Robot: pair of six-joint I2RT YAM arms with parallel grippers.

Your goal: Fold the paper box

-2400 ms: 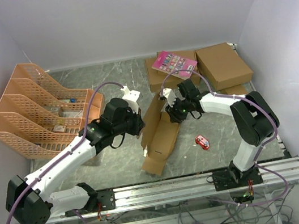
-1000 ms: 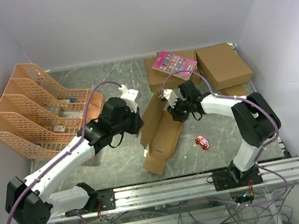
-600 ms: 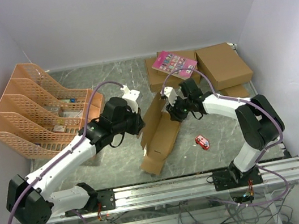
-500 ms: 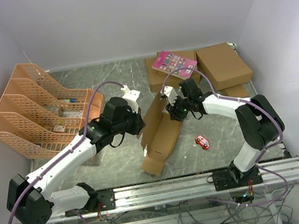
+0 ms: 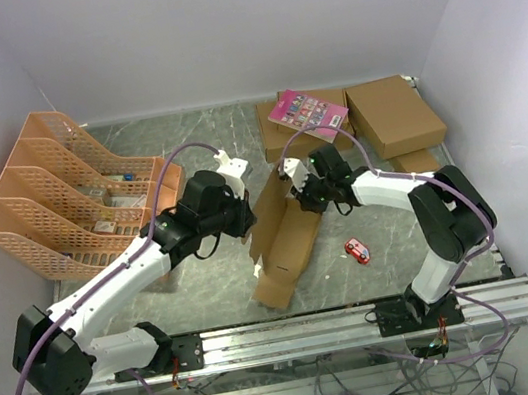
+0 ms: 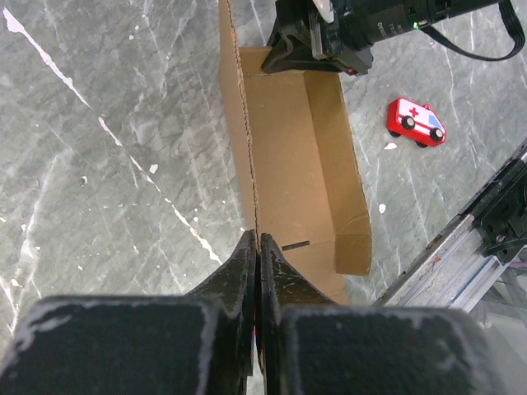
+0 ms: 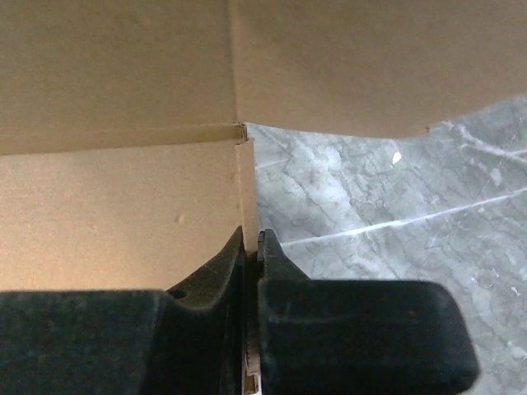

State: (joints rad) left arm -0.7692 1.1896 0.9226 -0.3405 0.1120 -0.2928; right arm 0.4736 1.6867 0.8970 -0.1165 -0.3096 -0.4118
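The box (image 5: 282, 238) lies half formed on the grey marble counter (image 5: 208, 288). It is a long open trough with its floor down and its side walls raised, running slantwise from the near end to the far end.

The left pincer (image 6: 257, 243) is closed tight on the top edge of the box's left long wall; the thin cardboard passes between its two black fingers, with no gap showing. In the top view this grip sits at the box's left side, about halfway along it.

The right pincer (image 7: 251, 239) is at the far end of the box. Its fingers are also pressed together, on the edge of an upright cardboard panel where two walls meet at a crease.

A red toy ambulance (image 5: 356, 251) lies on the counter to the right of the box, apart from it. Beyond the box's far end, two larger boxes (image 5: 392, 115) lie flat, and a pink booklet (image 5: 307, 114) rests on the one nearer the box. Orange racks (image 5: 53, 207) stand well to the left of the box.
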